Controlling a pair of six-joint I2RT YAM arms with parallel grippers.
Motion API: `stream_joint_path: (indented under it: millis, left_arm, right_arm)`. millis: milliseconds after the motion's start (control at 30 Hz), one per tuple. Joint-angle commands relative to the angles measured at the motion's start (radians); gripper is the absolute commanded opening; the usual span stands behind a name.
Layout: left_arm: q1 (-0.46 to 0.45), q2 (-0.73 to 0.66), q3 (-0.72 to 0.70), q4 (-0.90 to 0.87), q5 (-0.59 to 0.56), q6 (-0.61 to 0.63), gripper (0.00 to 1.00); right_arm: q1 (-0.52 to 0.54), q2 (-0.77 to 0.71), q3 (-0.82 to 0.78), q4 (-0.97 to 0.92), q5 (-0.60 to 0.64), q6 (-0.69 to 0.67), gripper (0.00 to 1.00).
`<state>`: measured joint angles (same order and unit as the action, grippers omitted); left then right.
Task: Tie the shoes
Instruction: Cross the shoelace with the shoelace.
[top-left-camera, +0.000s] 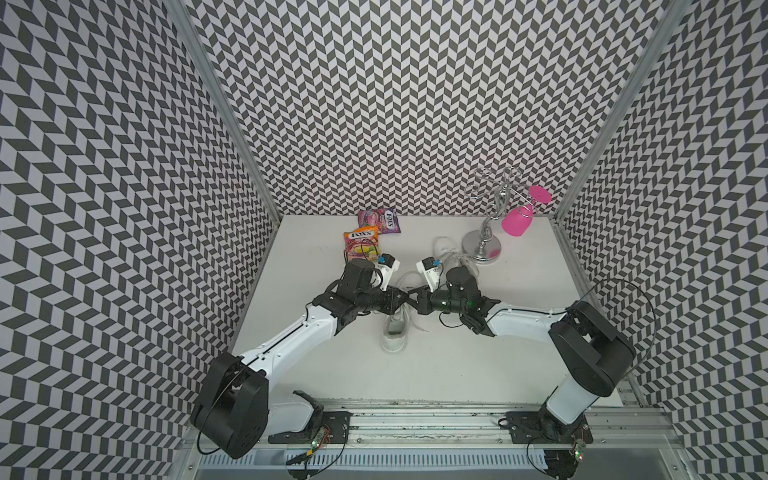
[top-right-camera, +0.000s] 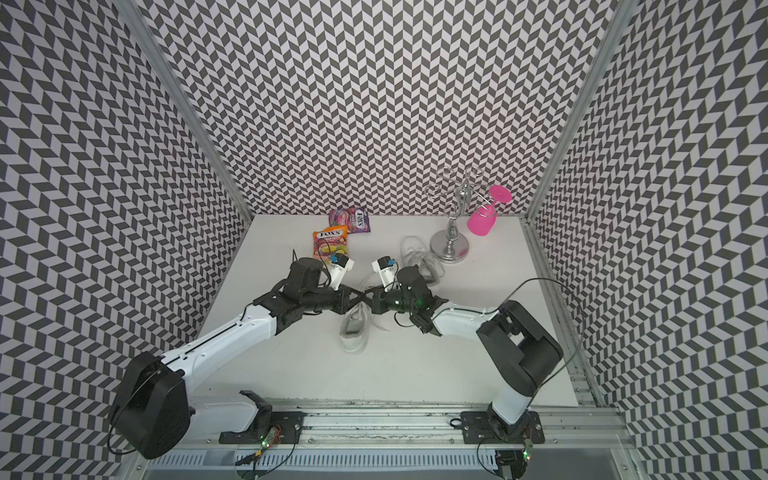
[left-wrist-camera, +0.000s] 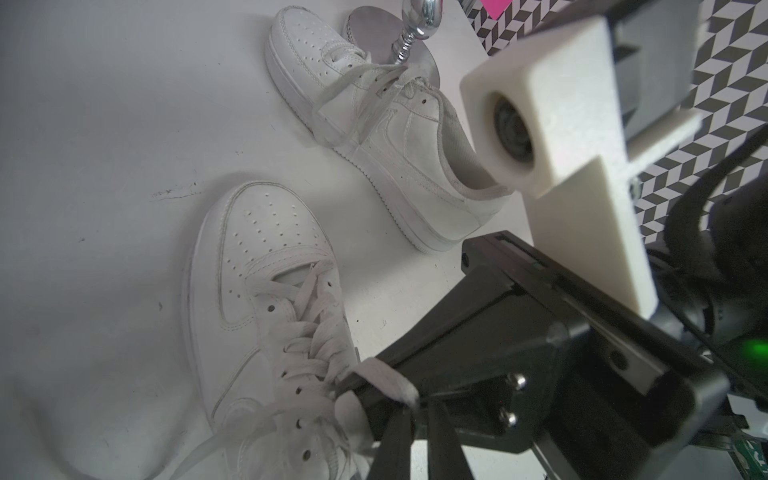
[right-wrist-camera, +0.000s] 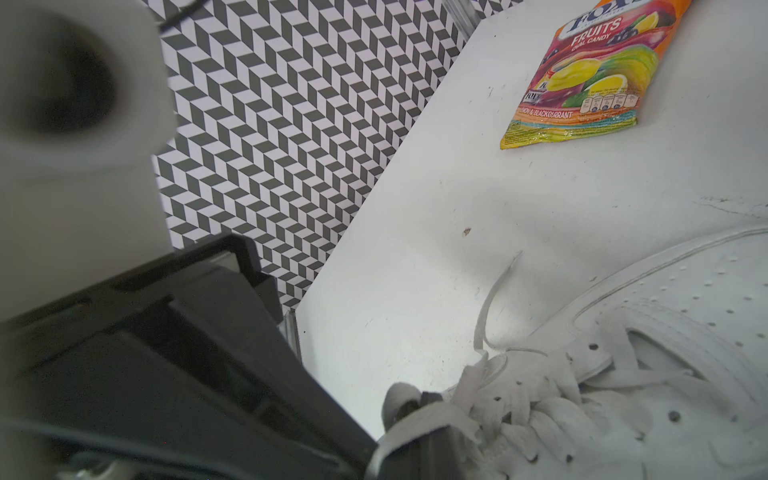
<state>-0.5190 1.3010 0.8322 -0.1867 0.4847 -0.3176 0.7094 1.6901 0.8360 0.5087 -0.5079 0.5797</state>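
Two white shoes lie on the white table. The near shoe (top-left-camera: 394, 332) (top-right-camera: 353, 334) lies under both arms, and the far shoe (top-left-camera: 451, 255) (top-right-camera: 419, 257) lies beside a silver stand. My left gripper (top-left-camera: 404, 300) and right gripper (top-left-camera: 412, 300) meet tip to tip over the near shoe's laces. In the left wrist view a flat lace (left-wrist-camera: 386, 382) wraps over the right gripper's tip and reaches my left gripper (left-wrist-camera: 415, 409), whose jaws stand only a sliver apart. In the right wrist view my right gripper (right-wrist-camera: 424, 415) is shut with the lace (right-wrist-camera: 432, 415) banded across it.
Two candy bags (top-left-camera: 360, 245) (top-left-camera: 380, 222) lie at the back left of the table. A silver glass stand (top-left-camera: 482, 249) holding a pink glass (top-left-camera: 517, 222) stands at the back right, close to the far shoe. Chevron-patterned walls enclose three sides.
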Motion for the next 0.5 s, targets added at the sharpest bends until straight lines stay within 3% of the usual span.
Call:
stream_joint_path:
  millis: [0,467]
  left_arm:
    - [-0.012,0.002,-0.014,0.032,0.025,-0.011,0.16]
    - [0.0,-0.096,0.028,-0.053,-0.059,0.022,0.48]
  right_arm:
    - [0.004,0.013,-0.015,0.124,-0.026,0.043,0.0]
    - [0.004,0.006,-0.065,0.19,-0.04,0.06,0.0]
